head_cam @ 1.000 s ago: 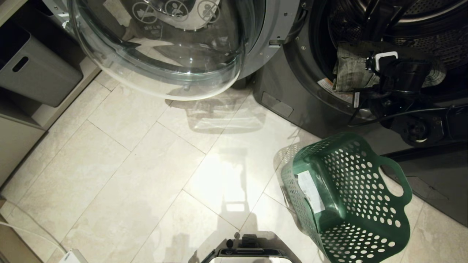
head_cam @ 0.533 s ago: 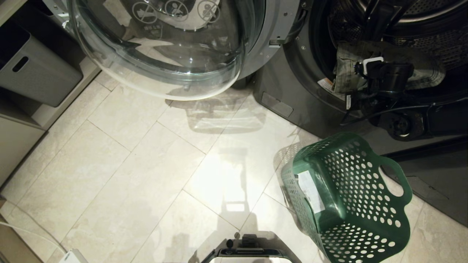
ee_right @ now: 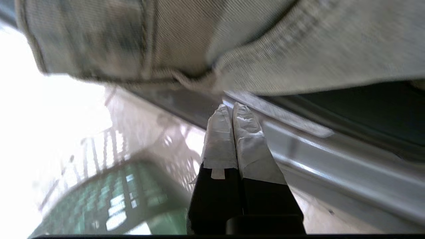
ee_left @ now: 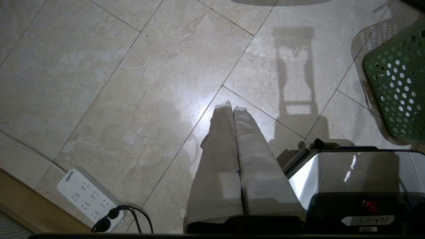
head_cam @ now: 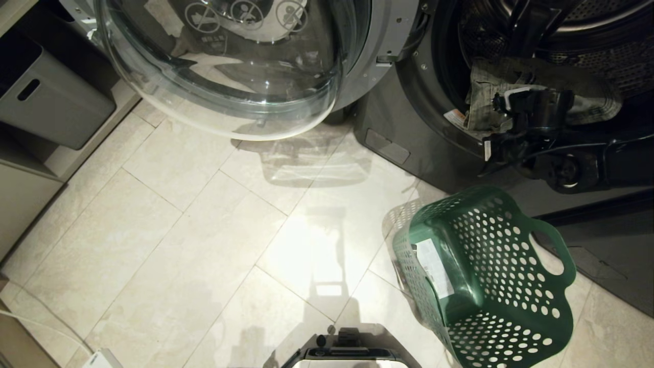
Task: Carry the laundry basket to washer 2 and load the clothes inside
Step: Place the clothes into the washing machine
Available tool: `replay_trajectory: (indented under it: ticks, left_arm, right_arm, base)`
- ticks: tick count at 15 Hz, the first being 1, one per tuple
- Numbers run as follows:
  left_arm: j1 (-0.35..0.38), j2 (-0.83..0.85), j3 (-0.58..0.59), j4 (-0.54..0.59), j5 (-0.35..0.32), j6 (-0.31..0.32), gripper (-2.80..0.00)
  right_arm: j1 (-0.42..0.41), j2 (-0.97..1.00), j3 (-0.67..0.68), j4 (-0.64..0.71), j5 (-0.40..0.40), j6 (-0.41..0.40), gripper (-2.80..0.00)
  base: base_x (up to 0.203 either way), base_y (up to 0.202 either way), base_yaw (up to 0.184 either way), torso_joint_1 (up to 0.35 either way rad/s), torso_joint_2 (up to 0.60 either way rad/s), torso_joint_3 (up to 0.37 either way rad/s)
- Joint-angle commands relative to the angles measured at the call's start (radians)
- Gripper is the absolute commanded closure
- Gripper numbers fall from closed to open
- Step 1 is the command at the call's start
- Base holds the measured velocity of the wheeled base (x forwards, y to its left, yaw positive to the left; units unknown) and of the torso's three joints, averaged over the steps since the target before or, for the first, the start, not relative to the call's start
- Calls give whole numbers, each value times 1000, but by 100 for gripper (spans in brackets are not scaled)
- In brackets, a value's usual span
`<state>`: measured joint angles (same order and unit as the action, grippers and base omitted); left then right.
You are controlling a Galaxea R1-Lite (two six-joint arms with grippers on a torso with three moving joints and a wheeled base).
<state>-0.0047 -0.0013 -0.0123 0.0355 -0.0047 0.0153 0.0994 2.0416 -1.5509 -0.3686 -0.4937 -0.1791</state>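
Washer: washer 2 (head_cam: pixel 409 122) stood at the head view's upper right with its drum mouth open to take the load; no "2" label fell in view, so that number could not be checked
Door: the glass door (head_cam: pixel 225 66) hung swung wide to the left, clear of the opening; three round crossed-out warning pictograms showed through it, the small print beneath too fine to read
Basket: the laundry basket (head_cam: pixel 490 276) stood on the floor tiles just before the washer, upright with its mouth facing up and nothing in it; a white sticker (head_cam: pixel 434 268) sat on its base, its writing illegible
Clothes: the clothes (head_cam: pixel 485 97), pale denim, lay draped over the drum's lip, perhaps only half inside
Right gripper: the right gripper (ee_right: pixel 232 111) hovered low at the door sill below the denim, its taped fingers (ee_right: pixel 247 139) pressed together on nothing
Left gripper: the left gripper (ee_left: pixel 232 109) was parked over bare floor, fingers together and empty
Base label: the robot's base (ee_left: pixel 352 179) carried a tag reading "VLA - 1", seen upside down
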Motion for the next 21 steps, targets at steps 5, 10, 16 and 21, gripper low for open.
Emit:
replay_trajectory:
  ticks: [5, 10, 16, 21]
  left_arm:
    - [0, 1, 0, 1, 0, 0, 0]
    - [0, 1, 0, 0, 0, 0, 0]
    - [0, 1, 0, 1, 0, 0, 0]
    - [0, 1, 0, 0, 0, 0, 0]
  right_arm:
    - [0, 12, 0, 15, -5, 12, 0]
    - [9, 63, -59, -15, 1, 63, 0]
    - [26, 81, -123, -37, -4, 189, 0]
    - [26, 57, -126, -152, -29, 197, 0]
  base:
    - [0, 0, 0, 0, 0, 0]
    - [0, 0, 0, 0, 0, 0]
    - [0, 0, 0, 0, 0, 0]
    - [0, 0, 0, 0, 0, 0]
